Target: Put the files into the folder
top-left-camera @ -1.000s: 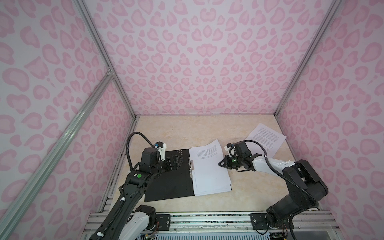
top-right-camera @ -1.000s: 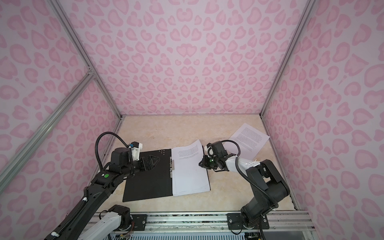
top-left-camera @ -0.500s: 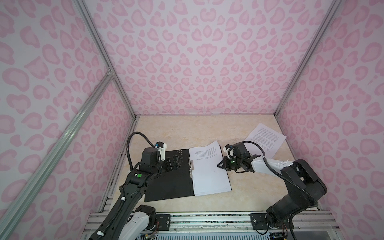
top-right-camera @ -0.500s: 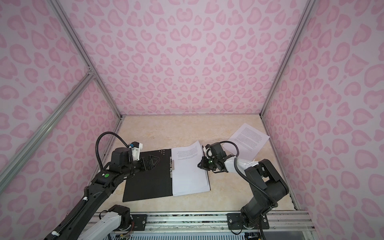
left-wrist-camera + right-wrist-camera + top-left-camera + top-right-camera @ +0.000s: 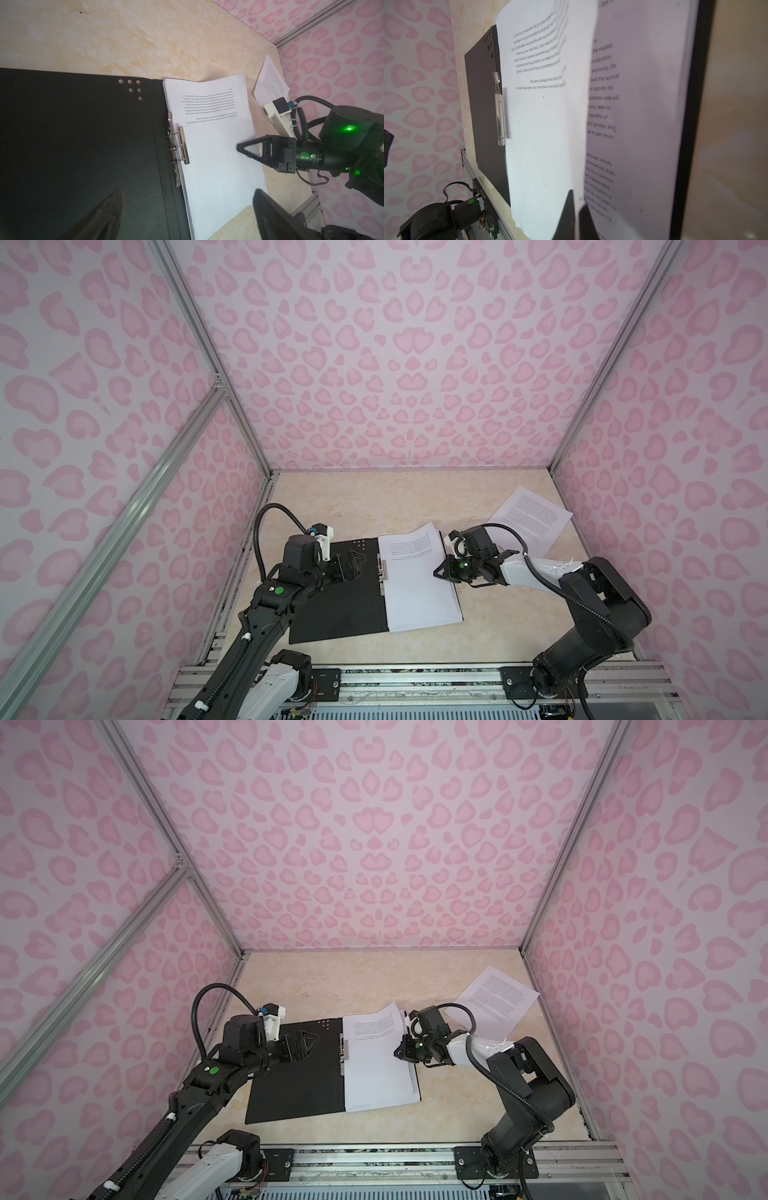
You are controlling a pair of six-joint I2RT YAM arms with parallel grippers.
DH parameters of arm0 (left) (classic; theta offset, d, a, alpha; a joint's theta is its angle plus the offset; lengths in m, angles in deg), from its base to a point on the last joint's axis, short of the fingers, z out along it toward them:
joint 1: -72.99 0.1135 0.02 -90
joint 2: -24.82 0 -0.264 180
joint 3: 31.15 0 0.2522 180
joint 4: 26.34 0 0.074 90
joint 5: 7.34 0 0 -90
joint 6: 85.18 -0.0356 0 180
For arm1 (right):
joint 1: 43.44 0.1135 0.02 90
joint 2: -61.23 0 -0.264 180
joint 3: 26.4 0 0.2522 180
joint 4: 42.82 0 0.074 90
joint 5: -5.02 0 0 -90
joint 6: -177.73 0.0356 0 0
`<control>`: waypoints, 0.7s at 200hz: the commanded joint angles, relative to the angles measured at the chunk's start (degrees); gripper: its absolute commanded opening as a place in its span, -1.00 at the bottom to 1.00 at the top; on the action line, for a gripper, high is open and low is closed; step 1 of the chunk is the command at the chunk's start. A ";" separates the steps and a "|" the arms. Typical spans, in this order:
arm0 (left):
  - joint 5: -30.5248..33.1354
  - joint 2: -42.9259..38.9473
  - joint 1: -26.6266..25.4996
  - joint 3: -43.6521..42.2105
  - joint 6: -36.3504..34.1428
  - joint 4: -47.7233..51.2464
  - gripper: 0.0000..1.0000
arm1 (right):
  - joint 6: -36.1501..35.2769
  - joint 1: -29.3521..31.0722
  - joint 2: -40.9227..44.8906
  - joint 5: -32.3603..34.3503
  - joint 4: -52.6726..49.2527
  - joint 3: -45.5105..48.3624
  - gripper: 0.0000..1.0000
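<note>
Start at your left gripper: jaws spread wide, holding nothing, high over the black inside of the open folder. It hovers clear of that cover, not pinning it. Next, the metal spine clip sits at the inner edge of the stack of files, which lies on the folder's right half. Your right gripper is pinched on the outer edge of the top sheet, lifting it off the pages below, probably to square it. Far right, one printed sheet lies on the table, well apart, not yet filed.
</note>
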 commanded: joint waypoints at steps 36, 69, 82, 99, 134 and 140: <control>-0.38 0.16 0.05 0.01 -0.72 -0.29 0.96 | -0.39 0.11 -0.38 0.09 0.69 0.08 -0.75; -0.29 0.18 0.02 0.07 -0.67 -0.22 0.97 | -1.18 0.12 1.23 1.98 -0.94 0.02 -0.46; -0.32 0.16 0.05 0.12 -0.72 -0.23 0.96 | -1.92 0.13 1.61 2.57 -2.40 -0.34 -0.35; -0.29 0.16 0.06 0.07 -0.72 -0.17 0.97 | -2.36 -0.11 2.50 3.71 -3.96 -0.33 -0.21; -0.12 0.08 0.05 0.12 -0.72 -0.01 0.97 | -3.51 -1.93 4.75 7.04 -7.59 0.17 0.12; -0.03 0.04 0.04 0.12 -0.71 0.12 0.97 | -3.72 -2.39 5.29 7.85 -8.30 0.34 0.19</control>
